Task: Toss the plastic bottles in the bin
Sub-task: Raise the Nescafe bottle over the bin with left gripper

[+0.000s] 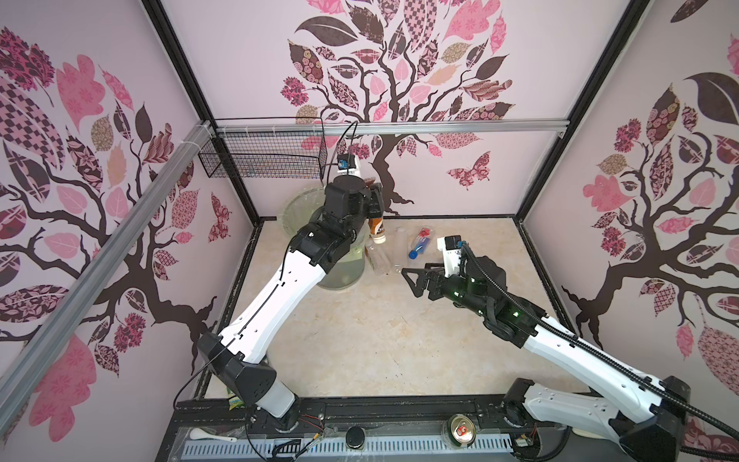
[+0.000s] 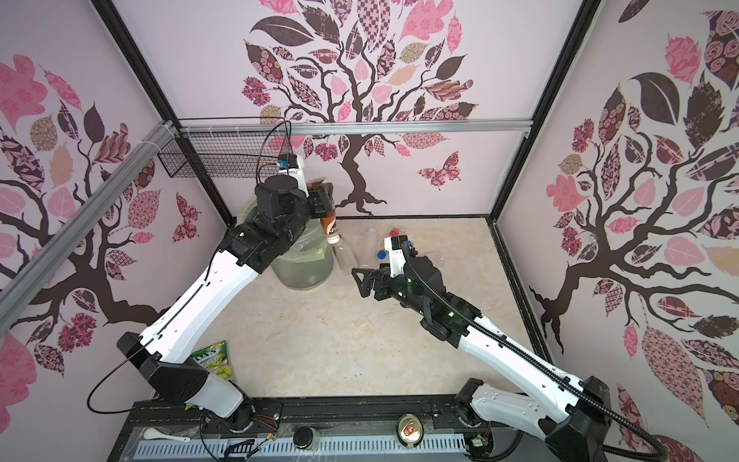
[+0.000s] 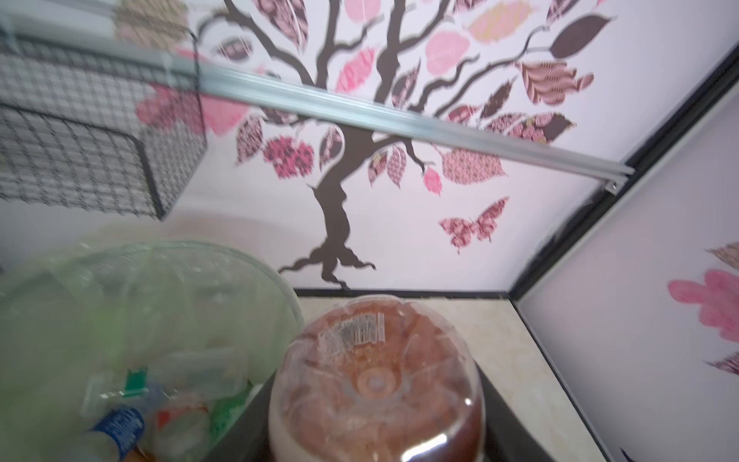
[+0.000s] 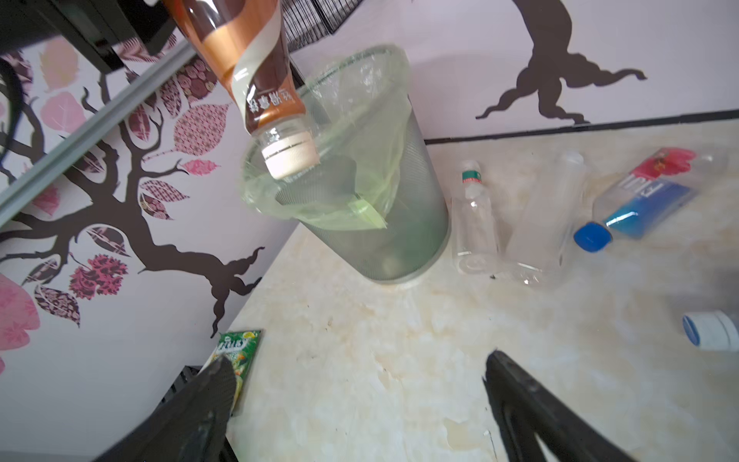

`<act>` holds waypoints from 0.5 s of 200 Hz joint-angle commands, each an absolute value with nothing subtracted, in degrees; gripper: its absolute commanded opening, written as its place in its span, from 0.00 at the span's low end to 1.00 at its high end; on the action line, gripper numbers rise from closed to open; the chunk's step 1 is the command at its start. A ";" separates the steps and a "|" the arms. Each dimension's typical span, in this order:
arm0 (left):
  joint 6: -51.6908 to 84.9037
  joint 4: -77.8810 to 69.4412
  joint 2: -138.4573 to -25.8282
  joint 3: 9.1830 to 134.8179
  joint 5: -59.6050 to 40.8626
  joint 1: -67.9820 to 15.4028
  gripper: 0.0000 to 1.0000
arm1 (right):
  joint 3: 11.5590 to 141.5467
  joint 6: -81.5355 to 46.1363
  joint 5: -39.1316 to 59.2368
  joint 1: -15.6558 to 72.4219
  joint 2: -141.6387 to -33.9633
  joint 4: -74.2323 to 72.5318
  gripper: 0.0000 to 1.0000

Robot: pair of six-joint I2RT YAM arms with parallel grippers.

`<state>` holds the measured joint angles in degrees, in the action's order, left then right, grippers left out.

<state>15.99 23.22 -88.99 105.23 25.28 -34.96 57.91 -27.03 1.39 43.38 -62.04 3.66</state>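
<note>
Marbled table [image 1: 360, 340], tree-print walls around it. Your left claw [image 1: 375, 202] is clamped on a brown bottle [image 1: 376, 228], which hangs cap down at the right rim of the bin [image 1: 340, 276]; whether the cap is over the mouth, you cannot tell. Your left wrist view shows a blue-label bottle [image 3: 120, 428] down in the bin. Your right claw [image 4: 360, 380] stands wide with nothing in it, above bare table. Beside the bin lie a green-band bottle [image 4: 474, 224], a clear bottle [image 4: 540, 224] and a blue-cap bottle [image 4: 640, 200].
</note>
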 commanded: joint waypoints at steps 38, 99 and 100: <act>-8.70 0.89 -87.30 113.99 35.50 -34.04 0.52 | 68.65 -24.25 3.32 43.53 -67.14 5.58 1.00; 2.32 -0.35 -86.67 106.81 27.03 -22.17 0.54 | 65.11 -25.29 4.10 43.54 -68.53 2.73 1.00; 2.61 -0.22 -86.80 106.71 26.96 -21.98 0.54 | 65.12 -25.34 4.12 43.52 -68.58 2.68 1.00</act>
<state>-3.88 -0.69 -85.54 110.93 30.74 -26.85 65.65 -25.15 3.25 43.38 -67.55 4.10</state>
